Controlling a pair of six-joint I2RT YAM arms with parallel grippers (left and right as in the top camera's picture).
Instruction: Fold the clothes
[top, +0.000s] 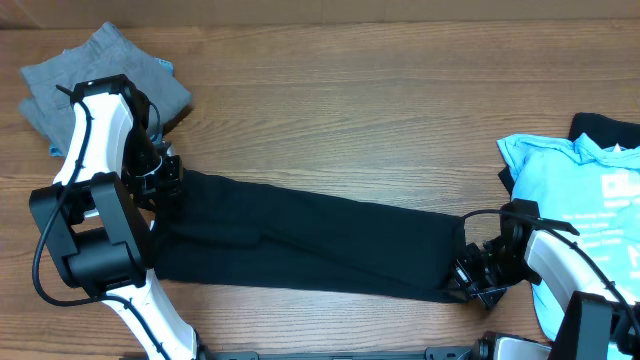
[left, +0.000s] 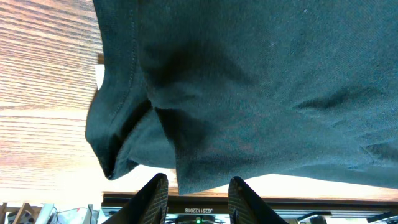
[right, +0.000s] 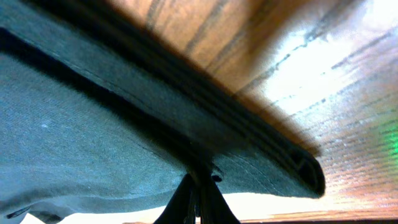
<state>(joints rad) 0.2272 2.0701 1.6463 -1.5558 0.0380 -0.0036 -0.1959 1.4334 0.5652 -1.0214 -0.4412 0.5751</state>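
The black T-shirt (top: 310, 240) lies on the worktop (top: 350, 100) as a long, narrow folded band, stretched between the two pincers. The left pincer (top: 160, 185) sits at one end of it and the right pincer (top: 470, 275) at the other.

From the right wrist, the right pincer (right: 199, 196) has its tips pressed together on the shirt's (right: 93, 137) folded edge. The layered hem runs off to either side of the tips, just clear of the wood behind it.

From the left wrist, the left pincer (left: 198, 186) has its two fingers (left: 155, 196) standing apart. The lower edge of the shirt (left: 261, 81) hangs right at the gap between them. I can't tell whether they actually nip the cloth.

The grey trousers (top: 110, 75) lie crumpled just beyond the left pincer, towards the far edge of the worktop. The light-blue tee (top: 585, 210) lies just outside the right pincer, with a bit of dark cloth (top: 605, 128) showing past its far side.
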